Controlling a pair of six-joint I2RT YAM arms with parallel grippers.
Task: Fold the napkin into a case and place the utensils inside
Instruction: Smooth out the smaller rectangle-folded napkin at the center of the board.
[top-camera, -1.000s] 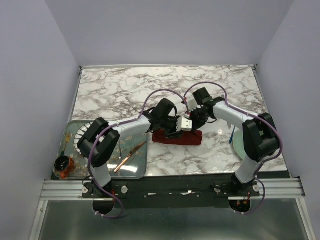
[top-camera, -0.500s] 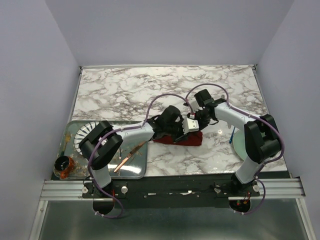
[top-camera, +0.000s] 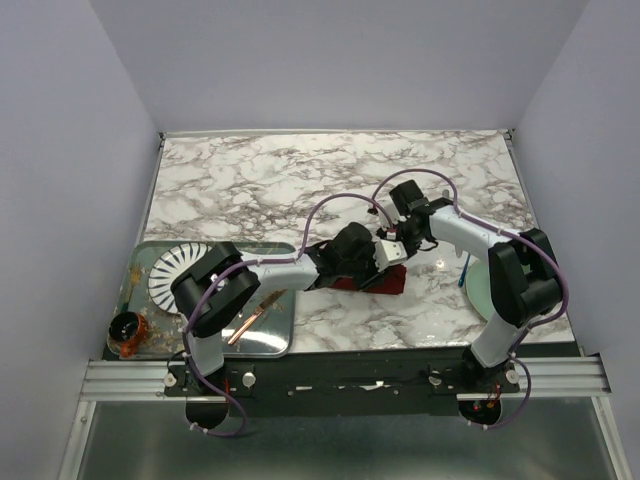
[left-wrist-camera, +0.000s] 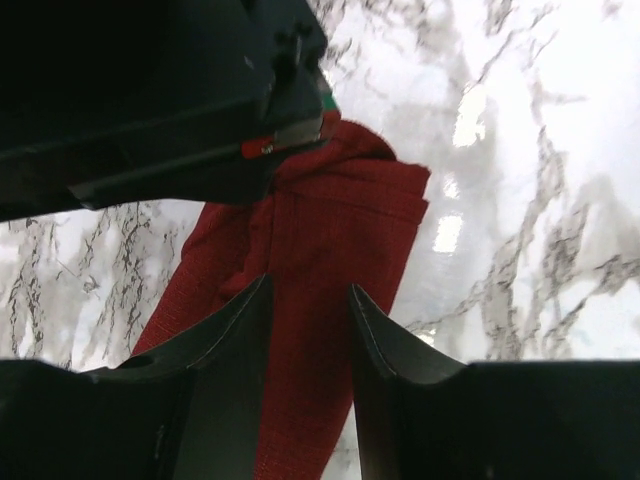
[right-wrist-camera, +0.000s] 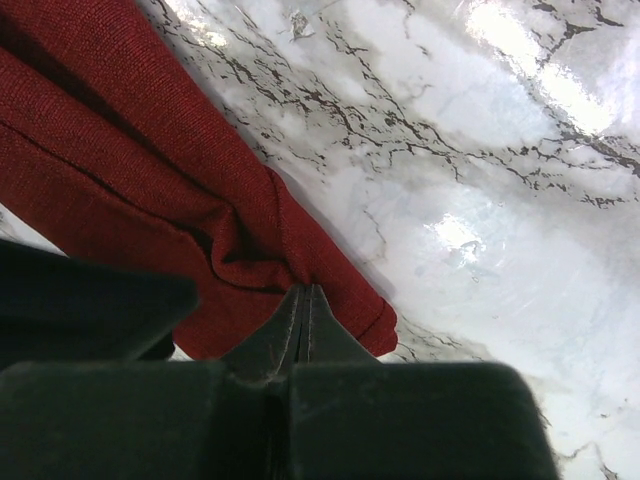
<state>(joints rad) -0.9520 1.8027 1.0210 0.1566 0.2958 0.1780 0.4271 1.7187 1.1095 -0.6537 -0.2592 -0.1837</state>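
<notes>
One dark red napkin (top-camera: 388, 283) lies folded into a narrow strip near the middle of the marble table (top-camera: 250, 180), a little toward its near edge. The right gripper (right-wrist-camera: 303, 292) is pinched tight on a pucker near one end of the cloth. The left gripper (left-wrist-camera: 308, 290) hangs over the strip with its fingers spread, cloth showing between them. A tray (top-camera: 272, 336) holding a copper knife (top-camera: 255, 315) sits at the near left corner.

Matt woven cloth napkin (right-wrist-camera: 150, 180); glossy marble-look table (right-wrist-camera: 480, 150); tray (top-camera: 270, 340) perhaps metal.
</notes>
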